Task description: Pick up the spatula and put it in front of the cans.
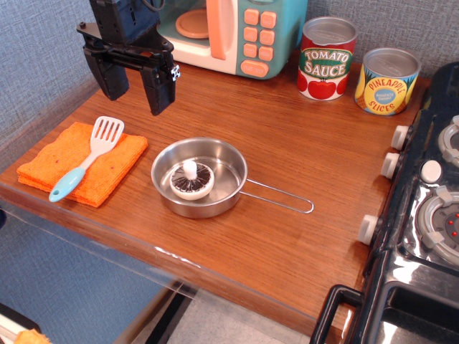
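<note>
The spatula (87, 155), with a white slotted head and light blue handle, lies on a folded orange cloth (82, 163) at the left of the wooden counter. The cans stand at the back right: a red "Tomato Sauce" can (326, 59) and a yellow-and-blue "Pineapple Slices" can (386, 81). My black gripper (138, 92) hangs open and empty above the counter, behind and slightly right of the spatula's head, not touching it.
A steel pan (201, 177) with a wire handle holds a toy mushroom (191, 180) mid-counter. A teal toy microwave (229, 32) stands at the back. A black toy stove (423, 201) borders the right side. The counter's front edge (179, 254) is near.
</note>
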Robot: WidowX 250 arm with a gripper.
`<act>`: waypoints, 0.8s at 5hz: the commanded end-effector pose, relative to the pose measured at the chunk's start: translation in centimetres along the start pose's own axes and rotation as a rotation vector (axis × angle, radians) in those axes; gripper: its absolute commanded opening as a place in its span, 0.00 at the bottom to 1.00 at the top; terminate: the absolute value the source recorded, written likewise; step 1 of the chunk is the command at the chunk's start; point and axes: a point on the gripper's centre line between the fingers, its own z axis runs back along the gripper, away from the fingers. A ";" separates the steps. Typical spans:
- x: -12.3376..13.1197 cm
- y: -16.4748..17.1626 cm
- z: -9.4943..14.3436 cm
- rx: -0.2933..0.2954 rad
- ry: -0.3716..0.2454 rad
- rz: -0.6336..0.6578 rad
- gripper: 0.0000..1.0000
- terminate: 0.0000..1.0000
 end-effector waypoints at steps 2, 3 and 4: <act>-1.7 1.4 -0.7 0.044 0.018 0.011 1.00 0.00; -3.7 3.6 -1.7 0.119 0.047 0.056 1.00 0.00; -6.0 6.3 -2.9 0.166 0.066 0.139 1.00 0.00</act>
